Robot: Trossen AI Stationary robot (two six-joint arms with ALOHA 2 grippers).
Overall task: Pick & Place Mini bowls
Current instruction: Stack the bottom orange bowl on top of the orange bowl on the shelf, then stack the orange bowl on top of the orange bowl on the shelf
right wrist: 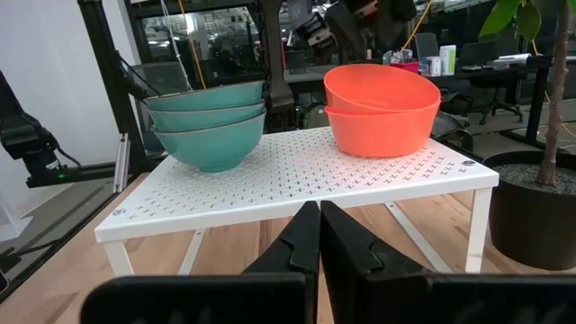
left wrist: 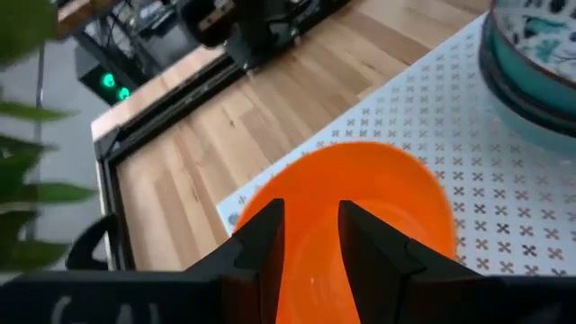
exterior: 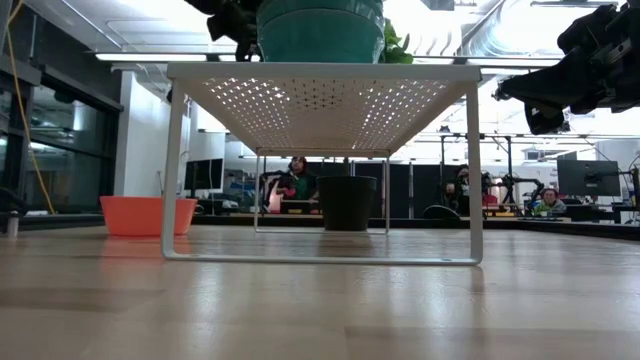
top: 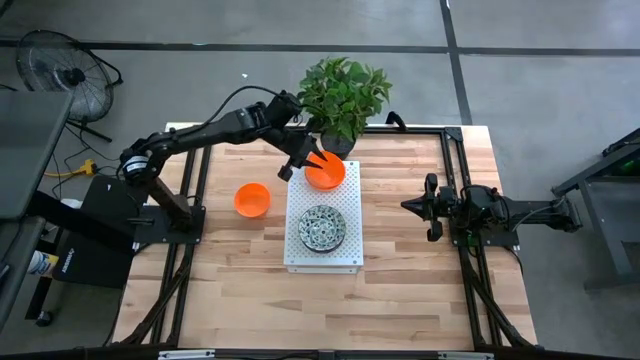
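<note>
**Orange bowls stacked on the white shelf**

A white perforated shelf (top: pixel 322 255) stands mid-table. On it sits a stack of three patterned bowls (top: pixel 322 227), teal outside, white with dark pattern inside. Beside them, nearer the plant (top: pixel 343 92), are two plain bright orange bowls (right wrist: pixel 378 108), one nested in the other. The left gripper (top: pixel 304 158) hovers over the top orange bowl, part open, holding nothing. A third orange bowl (top: pixel 252 199) rests on the table left of the shelf. The right gripper (top: pixel 411 206) waits well right of the shelf, fingers pressed together.
</note>
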